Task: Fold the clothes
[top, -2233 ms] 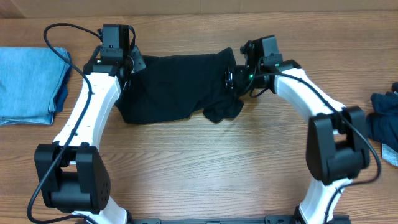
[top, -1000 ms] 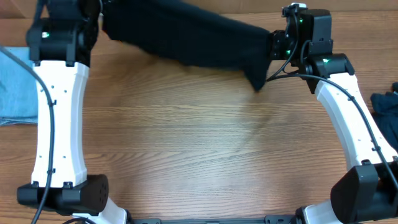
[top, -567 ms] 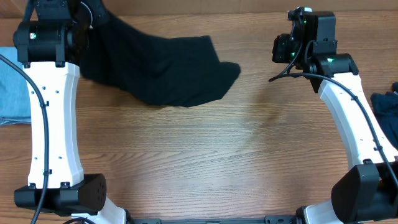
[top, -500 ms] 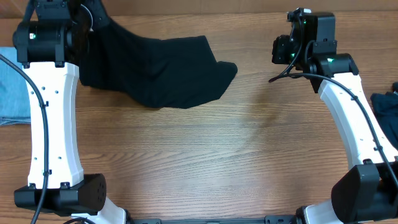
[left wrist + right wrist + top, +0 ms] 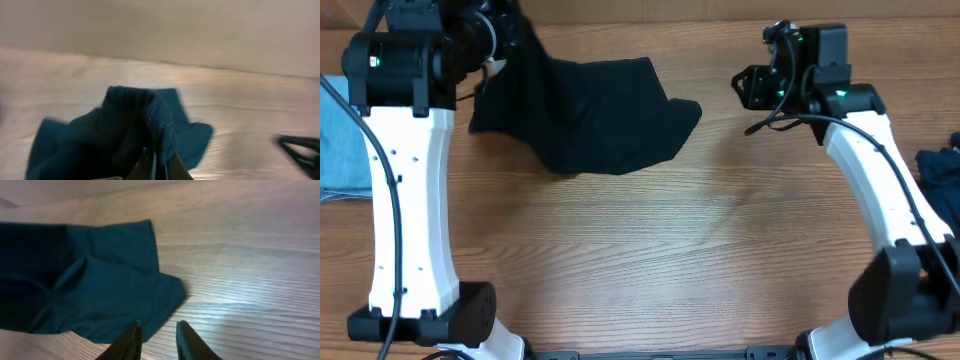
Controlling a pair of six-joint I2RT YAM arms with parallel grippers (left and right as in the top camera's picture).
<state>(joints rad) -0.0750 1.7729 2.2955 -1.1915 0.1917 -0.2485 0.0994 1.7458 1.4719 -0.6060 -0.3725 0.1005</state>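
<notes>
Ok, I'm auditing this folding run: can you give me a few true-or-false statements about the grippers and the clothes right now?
1. The left gripper is clamped on the black T-shirt. True.
2. The right gripper holds a sleeve. False: its jaws stand apart with nothing between them.
3. The black T-shirt lies folded in a neat rectangle. False: it is bunched, with one end lifted by the left gripper.
4. A light blue garment lies on the table, on the robot's left. True.

The black T-shirt [image 5: 600,115], earlier stretched between both grippers, now trails at upper left from the left gripper [image 5: 159,167] alone; the right gripper [image 5: 157,330], upper right, has let go.
</notes>
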